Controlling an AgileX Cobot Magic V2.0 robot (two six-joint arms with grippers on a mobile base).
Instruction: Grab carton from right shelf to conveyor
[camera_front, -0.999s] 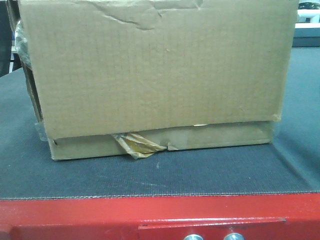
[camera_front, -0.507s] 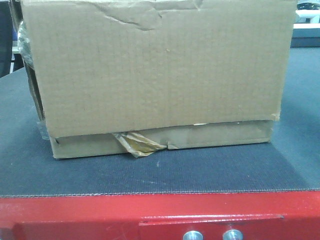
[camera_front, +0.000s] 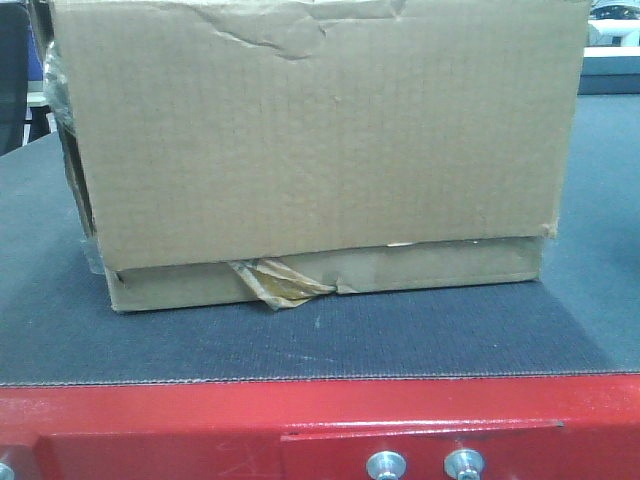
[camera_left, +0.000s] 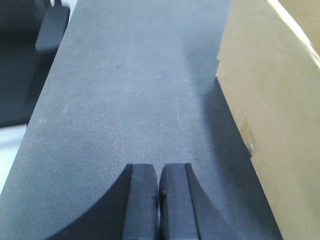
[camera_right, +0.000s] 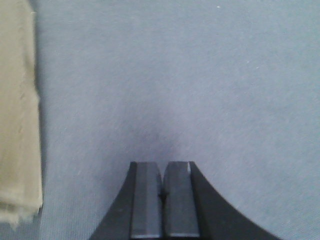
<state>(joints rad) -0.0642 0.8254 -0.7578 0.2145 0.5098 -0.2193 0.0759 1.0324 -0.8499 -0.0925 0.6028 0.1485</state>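
1. The carton (camera_front: 320, 150) is sitting flat on the conveyor (camera_front: 320, 345), its long face turned toward the front camera and running across the belt, with a strip of yellowish tape (camera_front: 278, 284) peeling out from under the bottom flap.
2. The left gripper (camera_left: 159, 197) is hanging over bare belt with its two pads pressed together and nothing between them; the carton's side wall (camera_left: 272, 100) is lying off to that gripper's right, near but apart.
3. The right gripper (camera_right: 162, 197) is likewise closed on nothing above the belt, and the carton's other side (camera_right: 17, 110) is lying off to its left, also apart.
4. So the carton is sitting between the two arms, neither one touching it (which arm is nearer I cannot tell from these views).
5. Judging by how it lies, the placing is looking done; any next move is depending on both arms clearing outward, away from the walls, without nudging the carton.
6. The red frame (camera_front: 150, 420) with its silver bolts (camera_front: 386, 465) is edging the belt in front.
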